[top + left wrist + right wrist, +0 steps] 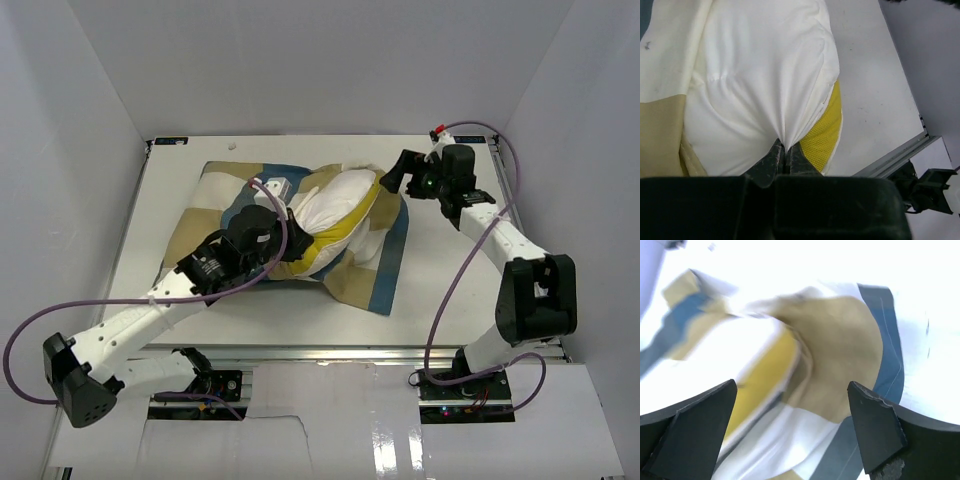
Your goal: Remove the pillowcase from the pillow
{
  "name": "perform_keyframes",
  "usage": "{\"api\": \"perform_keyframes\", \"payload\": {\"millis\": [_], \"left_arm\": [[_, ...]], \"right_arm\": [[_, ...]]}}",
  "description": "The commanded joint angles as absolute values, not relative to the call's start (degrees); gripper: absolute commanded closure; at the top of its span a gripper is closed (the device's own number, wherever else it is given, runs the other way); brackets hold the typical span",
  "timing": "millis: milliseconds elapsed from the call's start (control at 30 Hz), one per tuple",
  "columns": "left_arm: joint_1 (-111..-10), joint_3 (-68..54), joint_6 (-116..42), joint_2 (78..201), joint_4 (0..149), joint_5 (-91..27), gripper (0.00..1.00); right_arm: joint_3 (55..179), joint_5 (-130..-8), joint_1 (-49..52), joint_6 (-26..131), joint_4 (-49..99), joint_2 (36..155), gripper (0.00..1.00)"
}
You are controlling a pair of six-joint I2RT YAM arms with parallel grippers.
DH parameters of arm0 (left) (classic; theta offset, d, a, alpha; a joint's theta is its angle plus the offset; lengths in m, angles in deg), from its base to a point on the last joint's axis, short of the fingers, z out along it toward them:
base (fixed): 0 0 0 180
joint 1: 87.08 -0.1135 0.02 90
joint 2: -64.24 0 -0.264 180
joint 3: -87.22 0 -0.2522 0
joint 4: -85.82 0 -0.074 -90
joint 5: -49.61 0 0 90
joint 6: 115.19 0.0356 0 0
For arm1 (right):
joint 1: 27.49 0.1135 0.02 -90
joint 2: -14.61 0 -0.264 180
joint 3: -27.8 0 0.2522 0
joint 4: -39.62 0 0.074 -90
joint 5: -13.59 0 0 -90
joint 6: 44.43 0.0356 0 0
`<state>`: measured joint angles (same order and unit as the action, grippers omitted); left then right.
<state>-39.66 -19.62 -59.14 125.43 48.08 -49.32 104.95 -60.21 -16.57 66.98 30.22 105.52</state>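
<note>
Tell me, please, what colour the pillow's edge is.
Yellow, on the white pillow; left wrist view shows it best.

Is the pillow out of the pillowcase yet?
Partly out: the white pillow bulges bare from the checked pillowcase, which lies bunched around and beneath it.

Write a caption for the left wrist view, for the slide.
Left gripper shut on the white pillow, its yellow edge showing; pillowcase alongside.

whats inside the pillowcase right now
The pillow, one end sticking out of the pillowcase and pinched by the left gripper. Its other end is covered by the fabric and cannot be seen.
</note>
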Motion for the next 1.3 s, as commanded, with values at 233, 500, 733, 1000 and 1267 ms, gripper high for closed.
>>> {"api": "perform_keyframes", "payload": {"millis": [233,500,733,1000,1267], "left_arm": [[-39.97,-19.61,-59.82,136.74,63.45,-44.44,1.00],[-39.97,-15.38,-54.72,146.24,60.47,-30.28,0.27],[-39.97,-17.57,-52.35,140.97,53.71,-44.21,0.03],[-40.15,-17.76,-52.43,145.77,52.12,-60.32,0.02],[-46.91,-22.23,-55.68,148.44,57.81,-57.72,0.04]], "right_arm": [[100.45,-48.22,-16.94,72.98,28.05,92.40,0.03],[90.26,-50.57,-12.02,73.43,30.60,85.82,0.05],[86.12,-55.57,-9.56,72.20,30.95,85.01,0.05],[89.88,-62.16,-4.55,70.97,30.09,92.02,0.06],[88.41,-63.60,-3.58,70.53,37.09,100.30,0.03]]}}
